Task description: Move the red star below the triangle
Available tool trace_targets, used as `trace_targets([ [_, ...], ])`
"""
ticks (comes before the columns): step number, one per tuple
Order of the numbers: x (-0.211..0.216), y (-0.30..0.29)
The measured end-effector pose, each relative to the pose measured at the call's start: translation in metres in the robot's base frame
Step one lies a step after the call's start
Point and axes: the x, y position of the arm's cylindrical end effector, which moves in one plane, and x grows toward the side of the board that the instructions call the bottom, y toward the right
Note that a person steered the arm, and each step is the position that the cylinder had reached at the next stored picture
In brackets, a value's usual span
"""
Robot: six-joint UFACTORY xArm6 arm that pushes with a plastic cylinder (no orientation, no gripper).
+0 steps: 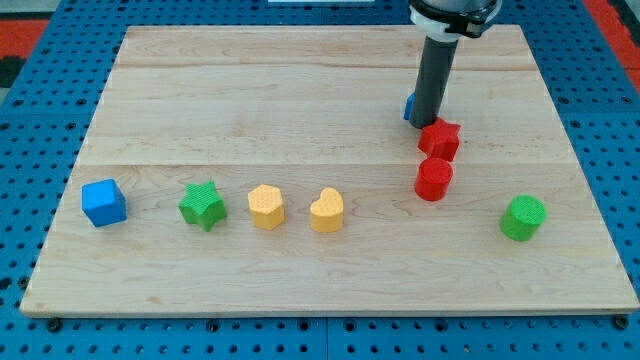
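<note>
While the rod stands near the table's top-right corner, my tip [432,122] sits touching the red star's [439,139] upper edge, seemingly placed to push it. No gripper exists: nothing grasped. A blue block [409,106], presumably the triangle, shows mostly hidden behind the rod.

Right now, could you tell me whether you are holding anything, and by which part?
Nothing is held: I only push. My tip sits just above the red star, apparently at its upper edge, with a blue block partly hidden behind the rod.
</note>
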Motion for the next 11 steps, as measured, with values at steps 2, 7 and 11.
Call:
trace_targets([
  [2,0.000,0.041],
  [7,0.050,0.055],
  [11,0.110,0.190],
])
